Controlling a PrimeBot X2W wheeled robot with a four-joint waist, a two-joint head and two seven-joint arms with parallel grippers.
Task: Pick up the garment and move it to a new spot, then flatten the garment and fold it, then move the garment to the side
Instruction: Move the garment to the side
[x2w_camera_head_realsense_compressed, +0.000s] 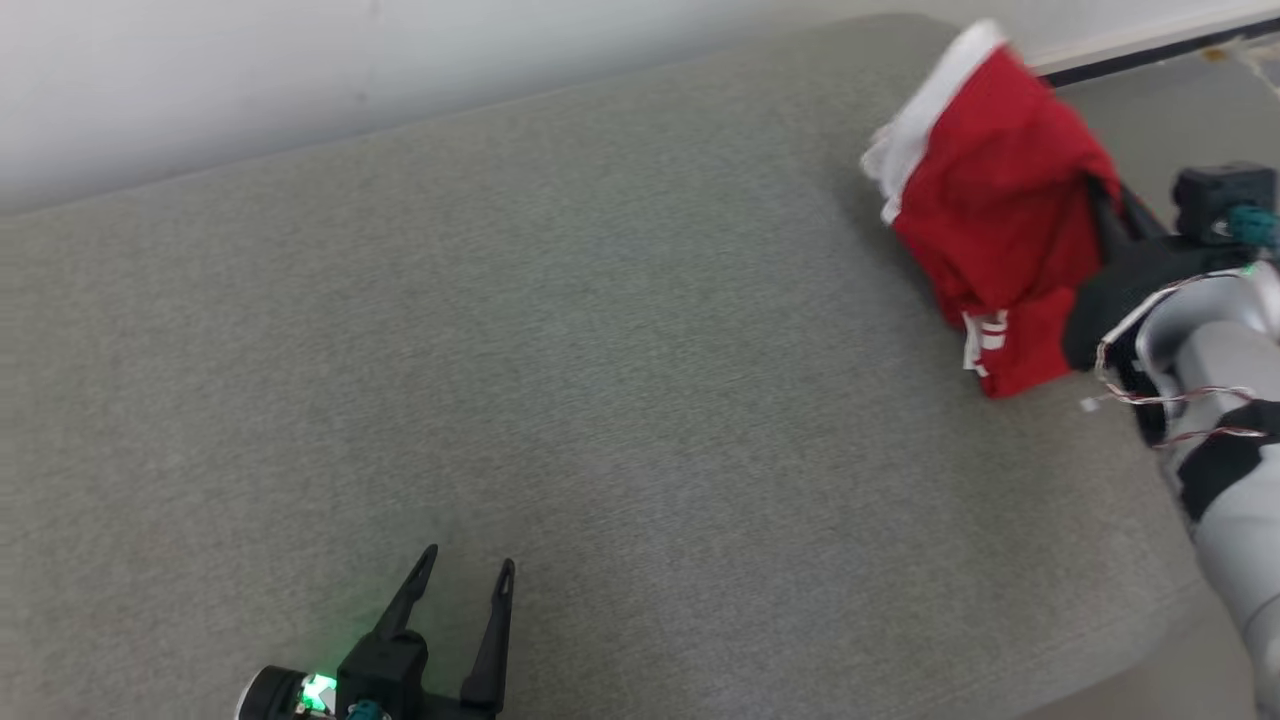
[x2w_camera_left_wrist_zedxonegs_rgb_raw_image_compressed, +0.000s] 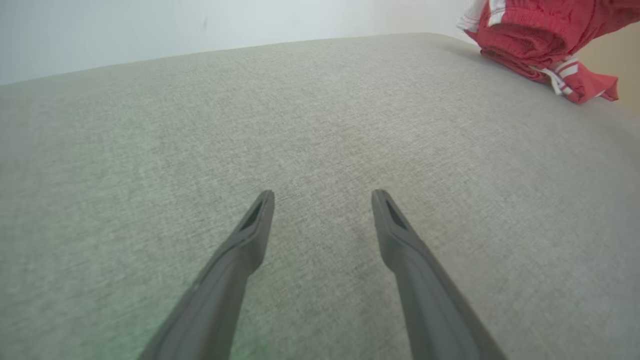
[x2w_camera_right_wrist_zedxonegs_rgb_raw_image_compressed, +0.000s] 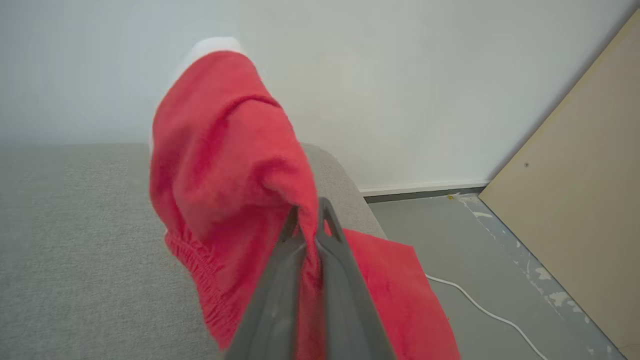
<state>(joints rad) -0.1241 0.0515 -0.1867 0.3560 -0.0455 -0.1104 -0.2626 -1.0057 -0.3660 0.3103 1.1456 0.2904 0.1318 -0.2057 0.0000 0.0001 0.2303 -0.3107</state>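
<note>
Nearest you, your left gripper hovers over the near edge of the grey cushion, its fingers spread apart. Farther off, at the cushion's far right corner, your right gripper is clamped on the red garment, which hangs bunched from it.

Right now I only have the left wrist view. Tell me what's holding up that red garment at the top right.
Observer: The right gripper, shut on a fold of the garment.
Operator: Report what's past that end of the cushion.
Observer: Grey floor, with a white cable lying across it.
Operator: Say where the right arm comes in.
Observer: In the head view it enters from the right edge, over the cushion's right end.
</note>
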